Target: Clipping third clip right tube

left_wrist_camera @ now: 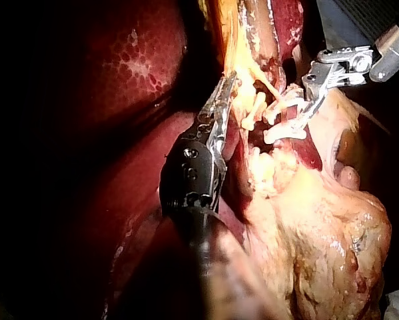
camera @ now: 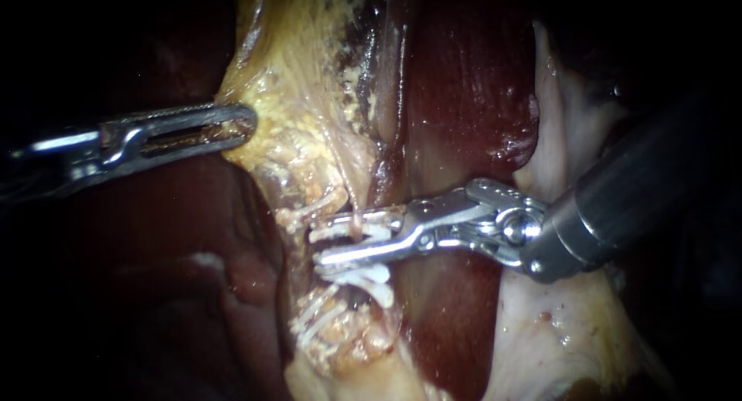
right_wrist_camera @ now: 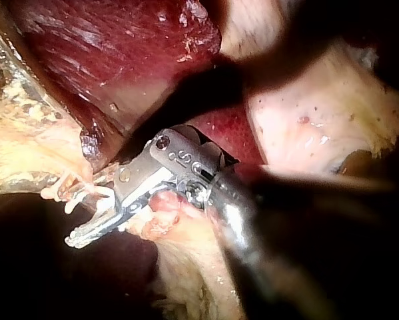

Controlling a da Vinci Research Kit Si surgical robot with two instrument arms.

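Pinching the edge of the yellow fatty tissue (camera: 294, 76) with the left instrument (camera: 249, 127), jaws pressed together on it. Holding it taut, away from the right instrument (camera: 325, 237), likely to stretch the tube (left_wrist_camera: 258, 33) and expose it. Straddling that tube with the right instrument's jaws spread, not gripping. Framing a white clip (camera: 355, 232) crosswise between them, apparently already closed on the tube. Leaving a second white clip (camera: 371, 276) just under the lower jaw, so working in a tight slot. Approaching sideways, probably to meet the tube squarely. Working over wet, glistening tissue, with dark red liver (camera: 464, 84) just beyond the upper jaw: judging it slippery. Seeing only darkness farther out, past both shafts.
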